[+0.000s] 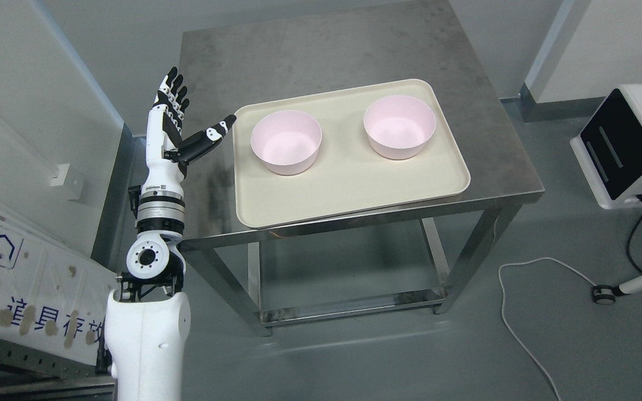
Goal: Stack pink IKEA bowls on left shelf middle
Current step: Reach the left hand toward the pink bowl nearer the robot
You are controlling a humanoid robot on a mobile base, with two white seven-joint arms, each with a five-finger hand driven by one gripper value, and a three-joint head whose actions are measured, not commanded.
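beside the tray (349,184), the left robot hand (179,125) spreads wide, empty.

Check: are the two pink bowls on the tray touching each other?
Apart. The head view shows bare tray plainly between the left bowl and the right bowl.

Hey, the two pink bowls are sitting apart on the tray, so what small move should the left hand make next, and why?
Probably ease the left hand rightward toward the nearer pink bowl. The hand is open, holds nothing and hovers just left of the tray, while the other bowl sits farther right, unstacked.
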